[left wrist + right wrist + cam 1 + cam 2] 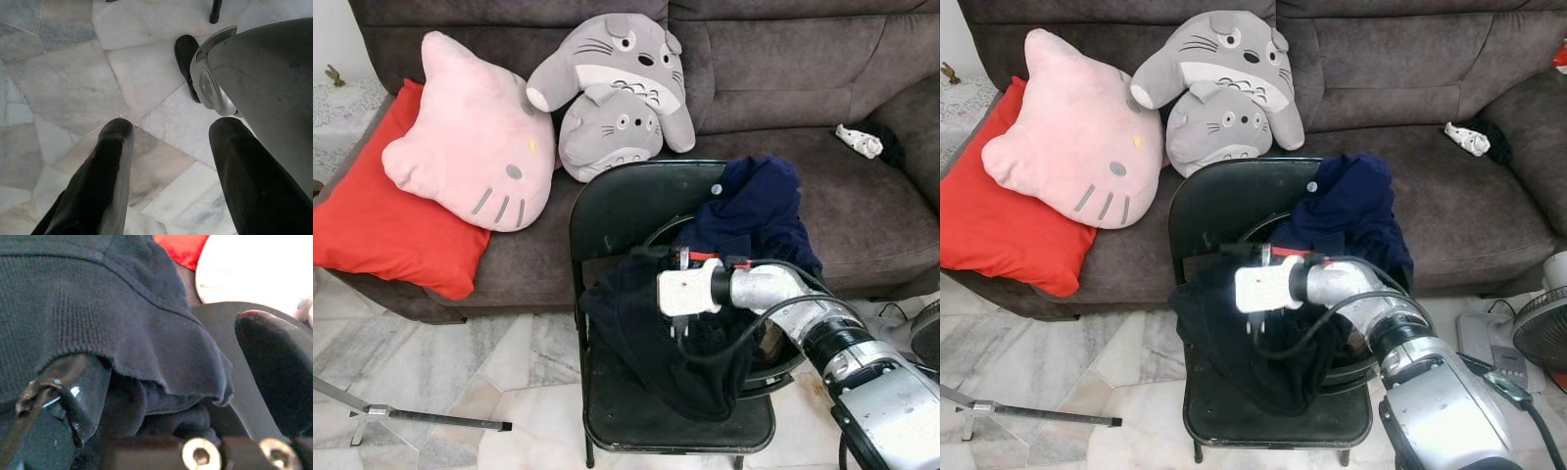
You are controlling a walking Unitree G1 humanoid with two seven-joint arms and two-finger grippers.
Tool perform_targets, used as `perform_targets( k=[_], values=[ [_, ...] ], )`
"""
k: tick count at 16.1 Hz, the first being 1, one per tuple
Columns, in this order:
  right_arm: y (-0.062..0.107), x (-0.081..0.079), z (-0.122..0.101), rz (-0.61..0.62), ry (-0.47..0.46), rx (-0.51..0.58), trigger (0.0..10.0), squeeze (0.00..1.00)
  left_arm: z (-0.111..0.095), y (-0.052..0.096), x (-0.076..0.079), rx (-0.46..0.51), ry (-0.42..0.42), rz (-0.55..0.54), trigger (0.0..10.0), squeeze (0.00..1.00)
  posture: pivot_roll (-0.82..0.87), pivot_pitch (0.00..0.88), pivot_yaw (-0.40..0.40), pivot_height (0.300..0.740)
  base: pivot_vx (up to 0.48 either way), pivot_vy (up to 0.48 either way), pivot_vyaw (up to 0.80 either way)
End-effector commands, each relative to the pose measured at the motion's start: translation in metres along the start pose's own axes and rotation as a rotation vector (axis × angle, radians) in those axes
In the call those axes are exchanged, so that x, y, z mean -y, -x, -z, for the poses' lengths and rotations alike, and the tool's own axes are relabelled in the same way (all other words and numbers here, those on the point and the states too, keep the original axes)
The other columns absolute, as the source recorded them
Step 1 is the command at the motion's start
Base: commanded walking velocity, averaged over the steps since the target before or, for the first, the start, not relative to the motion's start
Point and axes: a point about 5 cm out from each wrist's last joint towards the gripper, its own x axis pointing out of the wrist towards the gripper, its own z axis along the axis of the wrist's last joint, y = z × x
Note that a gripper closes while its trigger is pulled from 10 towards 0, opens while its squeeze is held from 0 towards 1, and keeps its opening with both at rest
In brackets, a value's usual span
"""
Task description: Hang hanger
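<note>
A: Nearest is the right arm's silver forearm, reaching in from the robot's right over the black folding chair. What is it after?

B: The dark navy garment heaped on the seat and draped over the backrest. No hanger shows under its hem; in the right wrist view a black, glossy pincer finger pokes out from beneath the knit edge.

A: And the right pincer?

B: Level with the seat, pointing toward the sofa, wrist held flat. Its fingers stand apart, one at the hem, the other clear of the cloth, gripping nothing yet.

A: The other arm?

B: The left pincer hangs idle above the marble floor, fingers spread, empty.

A: Why that low, flat approach?

B: Probably to slide under the fabric and catch the hanger.
</note>
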Motion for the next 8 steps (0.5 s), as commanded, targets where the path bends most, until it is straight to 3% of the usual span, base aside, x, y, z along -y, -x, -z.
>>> perform_targets(
  k=[1, 8],
  values=[
    [-0.0032, 0.0018, -0.0042, -0.013, 0.029, 0.009, 10.0, 0.00, 0.0150, 0.0044, -0.0040, -0.049, -0.005, -0.011, 10.0, 0.00, 0.02, 0.263, 0.026, 0.740, 0.000, 0.000, 0.00],
    [-0.0054, 0.0110, -0.0046, 0.077, 0.102, -0.039, 10.0, 0.00, 0.0151, 0.0045, -0.0041, -0.047, -0.002, -0.014, 10.0, 0.00, 0.03, 0.266, 0.024, 0.740, 0.000, 0.000, 0.00]
  ],
)
